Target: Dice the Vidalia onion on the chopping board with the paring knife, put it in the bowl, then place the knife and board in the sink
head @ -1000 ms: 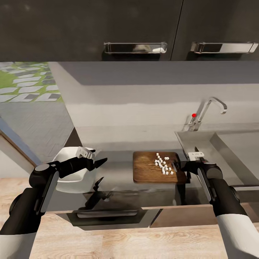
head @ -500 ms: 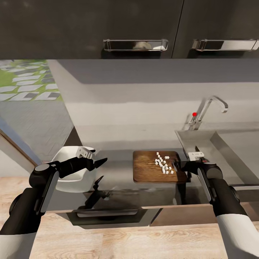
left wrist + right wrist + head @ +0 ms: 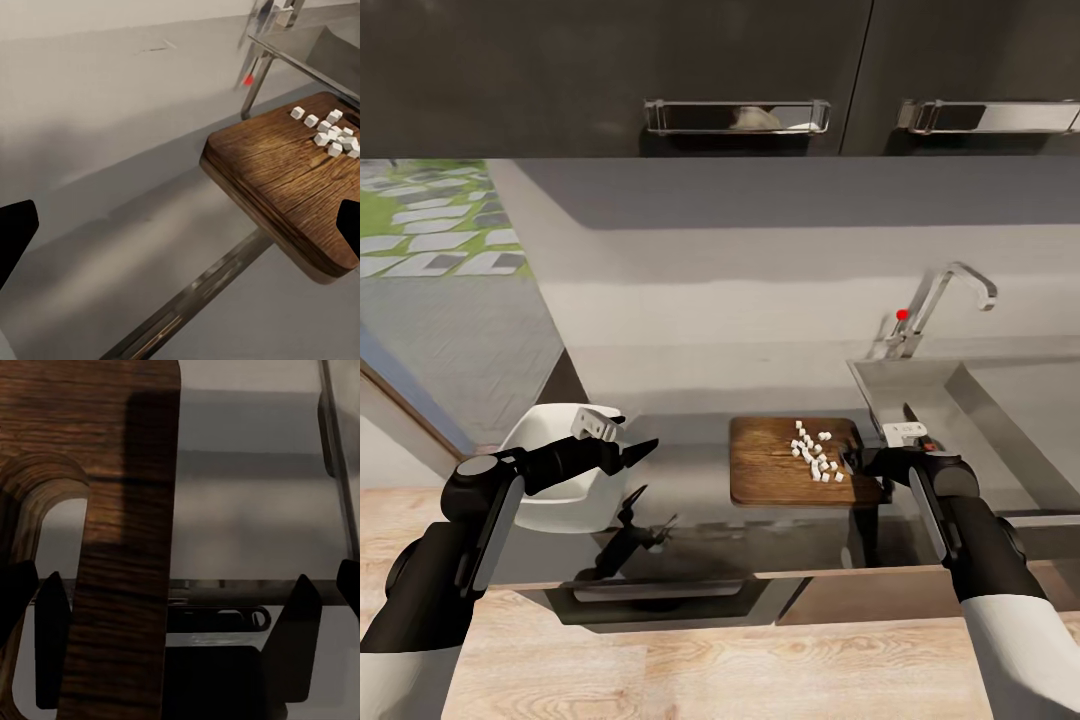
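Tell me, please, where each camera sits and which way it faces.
Head view: high, looking down over the countertop at both arms, bowl, chopping board, sink.
Left wrist view: looks across countertop to the board; fingertips at the edges.
Right wrist view: looks along open fingers at the board's handle end.
All views share the board.

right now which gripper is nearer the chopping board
Right. The right gripper is at the chopping board's sink-side end, its fingers spread around the slot-handle edge. The left gripper hovers open over the countertop, between the bowl and the board.

Only the head camera has tilted slightly downward.
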Motion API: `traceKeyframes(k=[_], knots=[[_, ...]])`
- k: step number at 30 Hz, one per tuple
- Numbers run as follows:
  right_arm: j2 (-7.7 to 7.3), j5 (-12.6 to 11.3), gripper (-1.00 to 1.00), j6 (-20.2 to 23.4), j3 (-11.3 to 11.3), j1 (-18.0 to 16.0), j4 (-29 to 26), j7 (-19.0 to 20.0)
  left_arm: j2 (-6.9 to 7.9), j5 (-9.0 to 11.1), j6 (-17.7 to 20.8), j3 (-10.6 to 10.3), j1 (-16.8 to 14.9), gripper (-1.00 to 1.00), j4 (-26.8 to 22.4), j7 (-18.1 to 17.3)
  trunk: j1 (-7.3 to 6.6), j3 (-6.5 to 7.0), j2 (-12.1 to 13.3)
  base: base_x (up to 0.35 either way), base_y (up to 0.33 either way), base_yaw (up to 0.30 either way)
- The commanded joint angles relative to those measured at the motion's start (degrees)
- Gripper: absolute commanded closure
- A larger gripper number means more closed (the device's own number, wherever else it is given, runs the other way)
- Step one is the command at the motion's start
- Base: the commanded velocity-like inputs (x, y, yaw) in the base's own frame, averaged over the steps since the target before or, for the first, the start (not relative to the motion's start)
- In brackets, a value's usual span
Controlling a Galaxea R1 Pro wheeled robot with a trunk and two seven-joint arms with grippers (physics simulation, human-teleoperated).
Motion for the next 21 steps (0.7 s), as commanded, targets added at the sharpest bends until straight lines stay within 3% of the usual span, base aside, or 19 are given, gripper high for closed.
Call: traceKeyframes(k=[1,21], knots=[[0.01,0.5,-1.00,0.2,-0.1,0.0,-0.1,0.5,0.02,0.2,0.4,0.0,0.0,-1.00,0.0,-0.1,0.03,-0.10,-0.1,0.000,0.000,0.000],[0.13,0.6,-1.00,0.2,0.0,0.0,-0.1,0.4,0.02,0.2,0.5,0.0,0.0,-1.00,0.0,-0.1,0.03,-0.10,-0.1,0.000,0.000,0.000]])
